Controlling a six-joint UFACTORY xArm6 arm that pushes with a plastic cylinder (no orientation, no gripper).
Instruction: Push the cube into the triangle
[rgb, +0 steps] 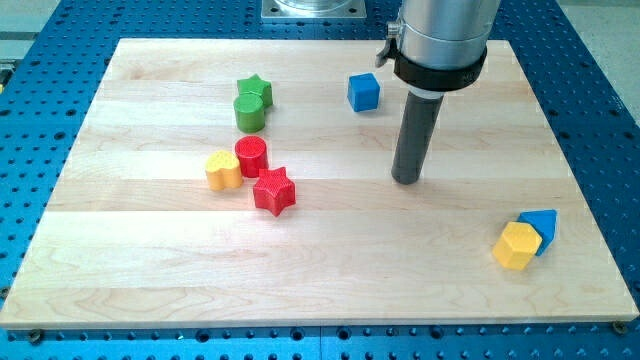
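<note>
Blue perforated metal surrounds the pale wooden desk (150, 270), and the task looks hardly begun — the blue cube (364, 92) sits near the view's top, well apart from the blue triangle (541, 228), which touches a yellow block (516, 246) at the lower right. No gripper exists on this arm to open or close, only my tip (407, 180), resting on bare wood below and to the right of the cube, touching no block. The whole push is left, I judge — my tip lies on the triangle's side of the cube, so it must first go round to the cube's upper left.

Desk: pale wooden board (330, 270), evenly lit.
Around it: blue metal bench (600, 60) with rows of holes.
Top edge: grey metal plate (312, 10).
</note>
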